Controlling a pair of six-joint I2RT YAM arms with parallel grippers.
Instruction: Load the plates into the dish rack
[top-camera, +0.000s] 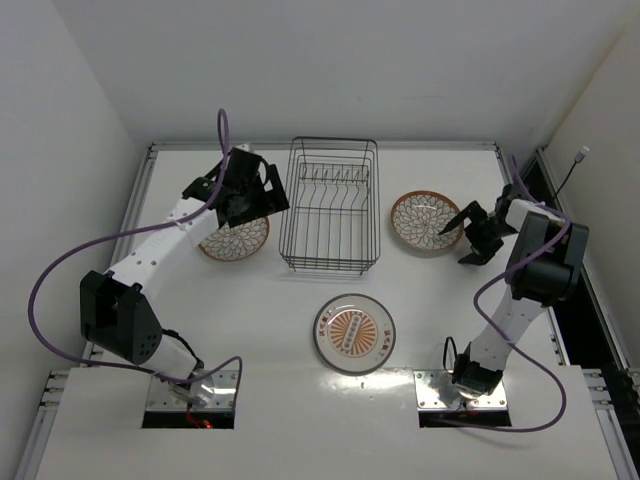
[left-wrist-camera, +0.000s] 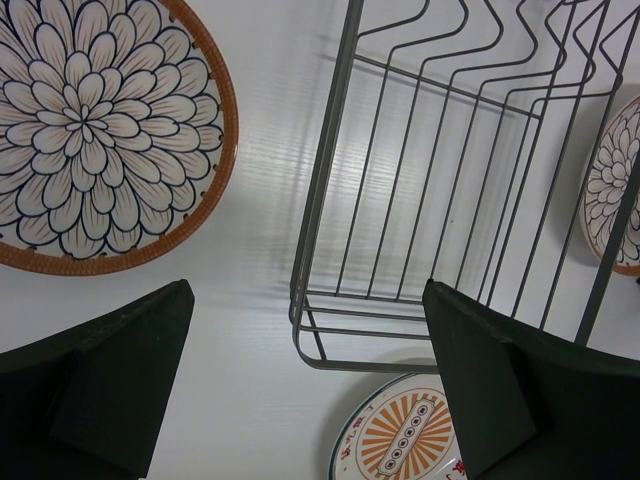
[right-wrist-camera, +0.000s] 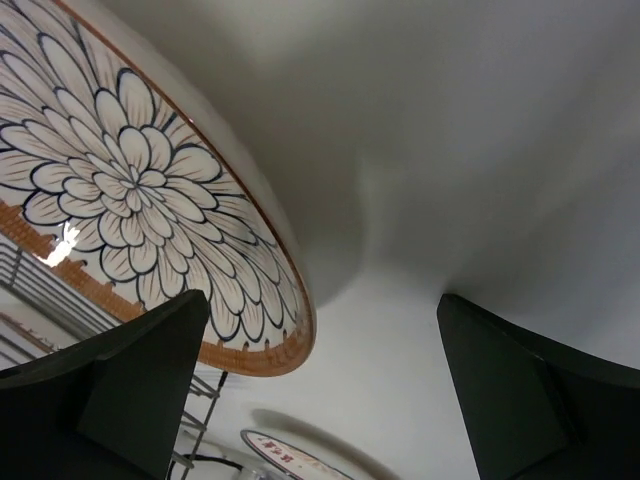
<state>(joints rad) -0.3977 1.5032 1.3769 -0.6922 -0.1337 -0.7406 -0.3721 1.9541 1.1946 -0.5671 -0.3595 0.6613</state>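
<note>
Pick step, I reckon: dish rack empty. Right end effector apart, brown-rimmed plate just left of it on worktop. Left end effector apart too. Next: straddle rim, clamp.

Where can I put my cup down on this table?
Bare table lies between the left flower plate and the sunburst plate, and beyond the right flower plate. Beside the dish rack it's crowded.
</note>
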